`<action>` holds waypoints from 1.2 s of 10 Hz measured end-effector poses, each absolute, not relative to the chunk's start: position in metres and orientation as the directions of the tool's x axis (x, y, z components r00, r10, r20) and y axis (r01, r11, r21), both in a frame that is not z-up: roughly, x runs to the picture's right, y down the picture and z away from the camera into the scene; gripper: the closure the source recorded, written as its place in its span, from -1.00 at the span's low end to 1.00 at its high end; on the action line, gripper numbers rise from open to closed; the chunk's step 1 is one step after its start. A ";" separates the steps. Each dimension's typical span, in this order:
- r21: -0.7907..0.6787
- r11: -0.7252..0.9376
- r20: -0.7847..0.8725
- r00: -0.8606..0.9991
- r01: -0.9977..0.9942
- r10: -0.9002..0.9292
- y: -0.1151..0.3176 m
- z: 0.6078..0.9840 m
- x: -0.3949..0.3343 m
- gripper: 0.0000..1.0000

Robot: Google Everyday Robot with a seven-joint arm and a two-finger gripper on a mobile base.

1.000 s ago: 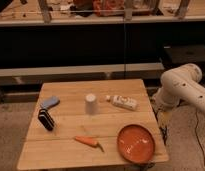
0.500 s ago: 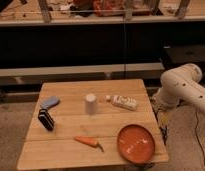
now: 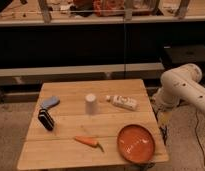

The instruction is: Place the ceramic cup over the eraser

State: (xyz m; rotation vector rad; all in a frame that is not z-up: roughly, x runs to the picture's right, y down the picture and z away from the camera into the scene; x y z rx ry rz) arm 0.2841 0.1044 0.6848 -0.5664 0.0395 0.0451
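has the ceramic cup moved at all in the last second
No. The ceramic cup stands at the same spot left of the white bottle; the gripper hangs beyond the right edge of the table.

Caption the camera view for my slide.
White ceramic cup stands on the table among carrot, orange plate and bottle; the gripper hangs open off the edge beside the plate.

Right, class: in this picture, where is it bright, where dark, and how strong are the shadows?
Camera view: warm, dim light on the table; deep dark under the shelf behind; only soft shadows by the ceramic cup; the gripper hangs off the table's right edge, dimly lit.
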 end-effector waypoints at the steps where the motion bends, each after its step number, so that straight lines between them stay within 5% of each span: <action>1: -0.531 0.846 -0.047 0.998 -0.049 0.028 0.100 0.687 0.282 -0.60; 12: -0.464 0.885 -0.022 0.999 0.030 -0.045 0.037 0.728 0.249 -0.60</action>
